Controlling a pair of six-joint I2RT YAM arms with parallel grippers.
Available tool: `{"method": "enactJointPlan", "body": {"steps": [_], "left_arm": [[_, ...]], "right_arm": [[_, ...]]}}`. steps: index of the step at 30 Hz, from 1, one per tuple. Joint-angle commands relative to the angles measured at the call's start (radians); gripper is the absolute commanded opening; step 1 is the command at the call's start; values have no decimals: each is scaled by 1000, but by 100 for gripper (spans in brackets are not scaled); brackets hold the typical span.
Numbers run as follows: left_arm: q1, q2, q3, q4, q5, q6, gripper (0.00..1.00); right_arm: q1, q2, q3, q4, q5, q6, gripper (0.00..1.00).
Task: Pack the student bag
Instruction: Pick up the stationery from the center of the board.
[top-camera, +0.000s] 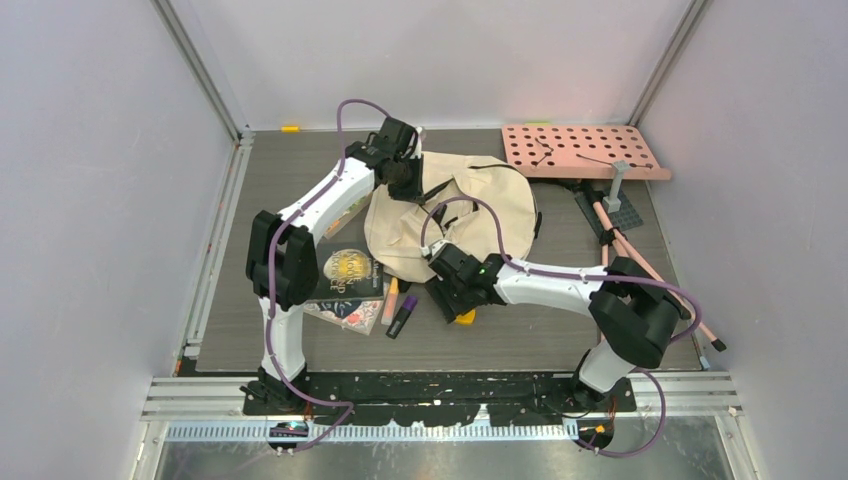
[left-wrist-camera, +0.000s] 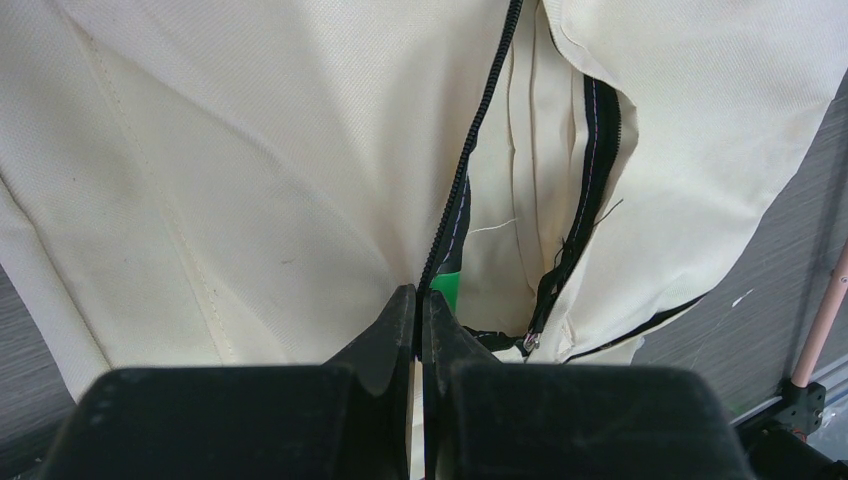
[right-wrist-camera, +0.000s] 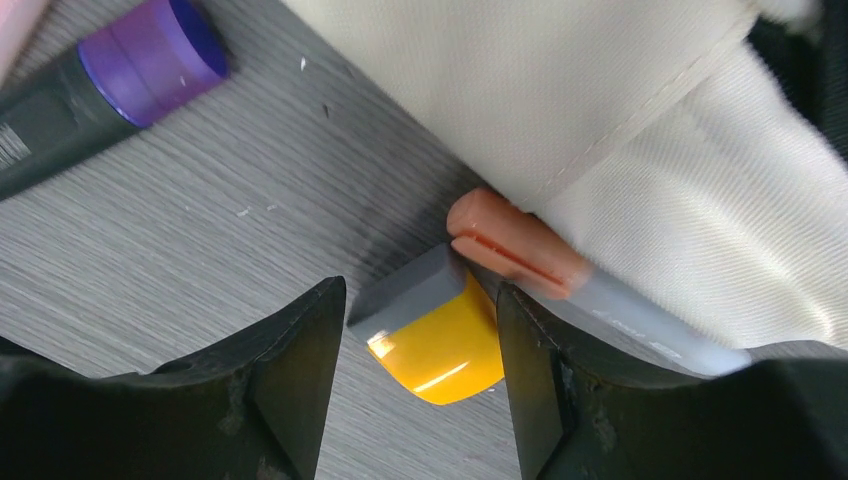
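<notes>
The student bag (top-camera: 455, 215), cream fabric with black zippers, lies in the middle of the table. My left gripper (top-camera: 405, 172) sits at its far left edge, shut on the black zipper edge (left-wrist-camera: 440, 240) of the bag's opening; something green (left-wrist-camera: 446, 290) shows inside the gap. My right gripper (top-camera: 455, 300) hovers at the bag's near edge, open, its fingers on either side of a small yellow and grey block (right-wrist-camera: 440, 335) on the table. The block lies against the right finger, with a gap on the left. An orange-capped marker (right-wrist-camera: 515, 245) lies partly under the bag fabric (right-wrist-camera: 600, 120).
A purple-capped marker (right-wrist-camera: 130, 70) and a pale orange marker (top-camera: 390, 300) lie left of the right gripper. Books (top-camera: 345, 285) are stacked beside the left arm. A pink perforated board (top-camera: 585, 150) and a stand with pink rods (top-camera: 625, 235) occupy the far right.
</notes>
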Motion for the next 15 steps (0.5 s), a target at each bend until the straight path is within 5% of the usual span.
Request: {"method": "enactJointPlan", "body": {"steps": [1, 15], "left_arm": [[8, -46, -2, 4, 13, 9, 0], [9, -38, -2, 10, 27, 4, 0]], "right_arm": [[16, -19, -24, 5, -14, -5, 63], [35, -20, -28, -30, 65, 60, 60]]}}
